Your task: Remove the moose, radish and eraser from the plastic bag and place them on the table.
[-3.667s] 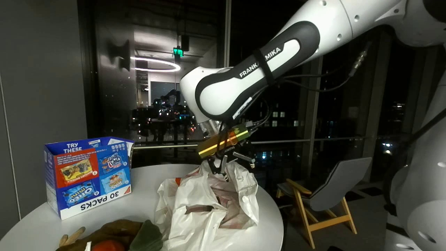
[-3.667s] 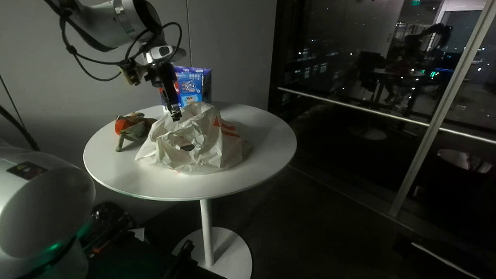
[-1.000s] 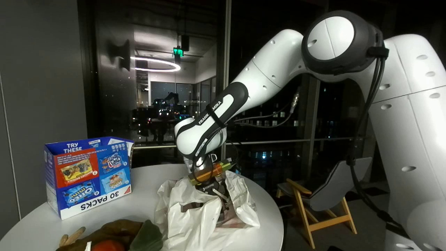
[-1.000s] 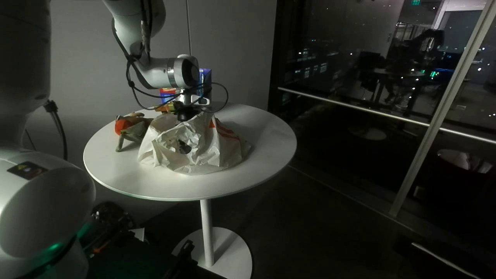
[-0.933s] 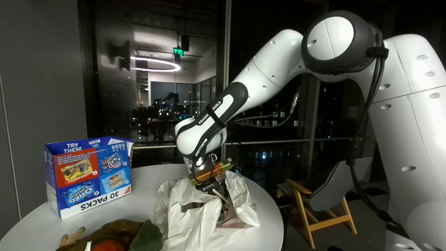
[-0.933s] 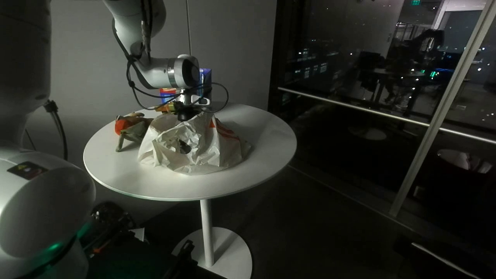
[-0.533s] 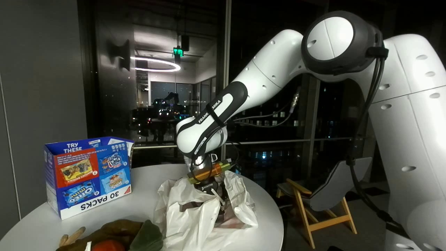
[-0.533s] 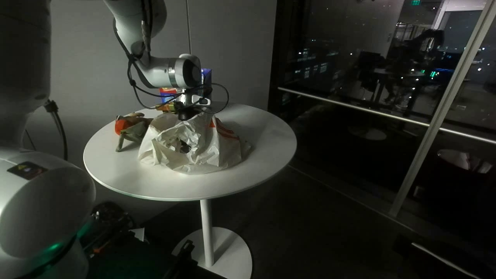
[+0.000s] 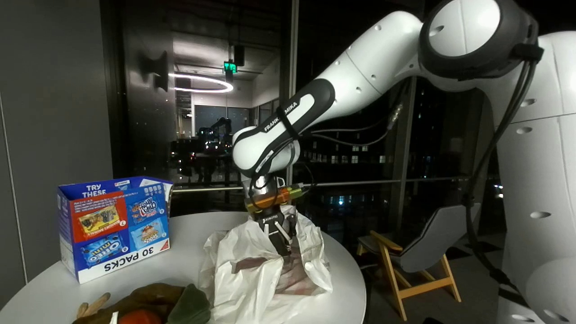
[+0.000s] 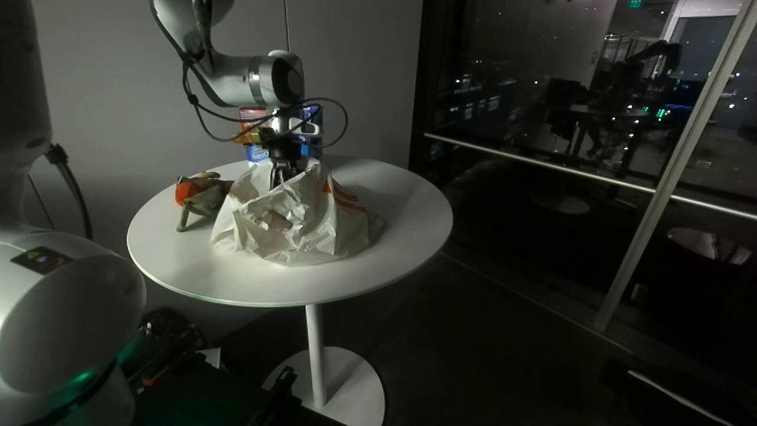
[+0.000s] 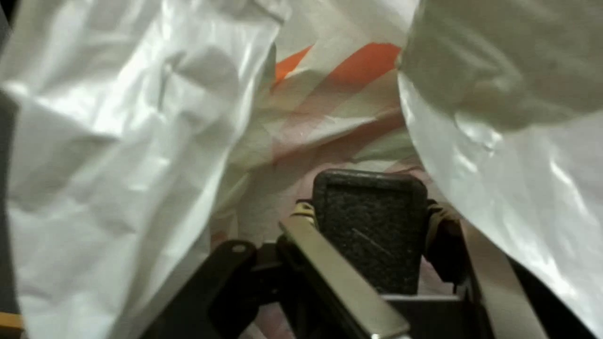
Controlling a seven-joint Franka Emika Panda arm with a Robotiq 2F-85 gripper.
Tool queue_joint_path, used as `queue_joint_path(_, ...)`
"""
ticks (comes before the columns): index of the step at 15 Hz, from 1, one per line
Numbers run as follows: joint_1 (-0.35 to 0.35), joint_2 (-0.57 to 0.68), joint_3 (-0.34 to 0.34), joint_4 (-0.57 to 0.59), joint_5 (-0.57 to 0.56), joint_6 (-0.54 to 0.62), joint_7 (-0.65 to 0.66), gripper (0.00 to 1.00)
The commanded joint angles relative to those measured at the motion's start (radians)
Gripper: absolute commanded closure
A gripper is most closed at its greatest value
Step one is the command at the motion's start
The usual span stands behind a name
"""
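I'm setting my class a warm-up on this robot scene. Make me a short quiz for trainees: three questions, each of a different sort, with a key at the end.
1. Short answer: What does the tool hold, at the mouth of the plastic bag?
2. Fill in: In an exterior view, the snack box standing on the table bears the words "___ PACKS", printed upside down.
3. Multiple choice: Where does the moose plush lie?
A) inside the plastic bag
B) on the table, beside the plastic bag
C) inside the snack box

Key
1. A black eraser
2. 30
3. B
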Motion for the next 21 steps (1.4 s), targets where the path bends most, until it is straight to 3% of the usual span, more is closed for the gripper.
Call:
queue_joint_path(1,-0.016,-0.136,0.011,-0.021,0.11,-0.152,-0.148,0.67)
queue_joint_path(6,-0.032,-0.237,0.005,0.014,0.227,-0.406,-0.421,0.67)
queue_joint_path(10,-0.018,-0.315,0.022,-0.007,0.179,-0.483,-0.573,0.67)
queue_joint_path(14,0.0,-0.37,0.06,-0.074,0.084,-0.347,-0.645,0.67)
queue_joint_path(21,0.094,-0.327,0.202,-0.117,-0.032,0.012,-0.552,0.67)
